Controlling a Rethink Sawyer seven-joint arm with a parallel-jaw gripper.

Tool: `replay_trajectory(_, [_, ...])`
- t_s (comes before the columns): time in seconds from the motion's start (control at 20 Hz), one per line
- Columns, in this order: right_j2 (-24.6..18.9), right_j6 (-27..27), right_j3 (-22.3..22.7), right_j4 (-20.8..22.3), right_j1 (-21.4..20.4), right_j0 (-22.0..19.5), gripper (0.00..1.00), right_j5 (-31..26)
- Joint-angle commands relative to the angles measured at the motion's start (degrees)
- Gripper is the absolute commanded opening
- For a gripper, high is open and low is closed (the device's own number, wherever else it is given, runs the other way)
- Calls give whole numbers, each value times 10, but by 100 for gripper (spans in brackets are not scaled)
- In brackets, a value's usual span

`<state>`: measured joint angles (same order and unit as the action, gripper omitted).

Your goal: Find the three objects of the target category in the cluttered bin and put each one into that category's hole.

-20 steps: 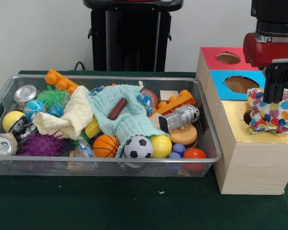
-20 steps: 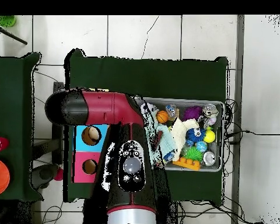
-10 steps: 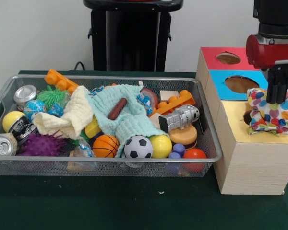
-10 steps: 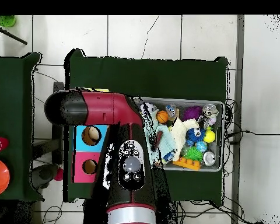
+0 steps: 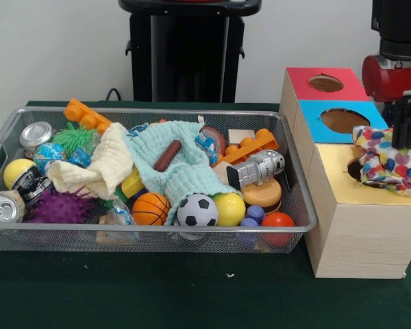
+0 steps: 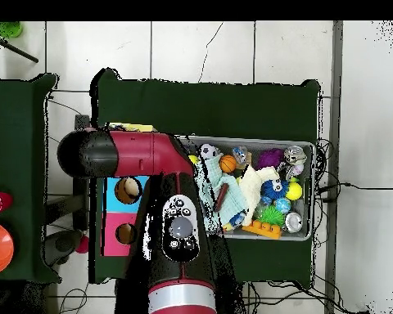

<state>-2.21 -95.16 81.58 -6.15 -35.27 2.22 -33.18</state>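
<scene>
Cloth directly under the claw, over the yellow hole

Clutter fills the wire-mesh bin (image 5: pixel 298 205) at the left of the front view: a cream knitted cloth (image 5: pixel 96 168), a pale green muslin cloth (image 5: pixel 181 168) and balls such as the black-and-white football (image 5: pixel 197 210). To its right on the green bench (image 5: pixel 157 288) stands the wooden sorting box (image 5: pixel 359 240) with red, blue and yellow tops. On the yellow top lies the white cloth with coloured dots (image 5: pixel 390 164), bunched against the dark hole (image 5: pixel 353 168) at its left edge. The claw (image 5: pixel 405 133) hangs straight above that cloth, its tips at the top folds. Whether it grips the fabric or has let go I cannot tell. The hole lies just left of the claw, so the cloth likely needs pushing that way and down.
</scene>
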Motion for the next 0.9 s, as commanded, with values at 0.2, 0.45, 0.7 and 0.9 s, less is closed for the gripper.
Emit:
replay_trajectory(0.2, [-41,-77,77,-2,33,-4,0,-4])
replay_trajectory(0.45, [-15,-67,66,23,34,7,0,-22])
replay_trajectory(0.7, [7,-62,54,41,41,14,0,-25])
replay_trajectory(0.9, [16,-66,47,41,48,18,0,-22])
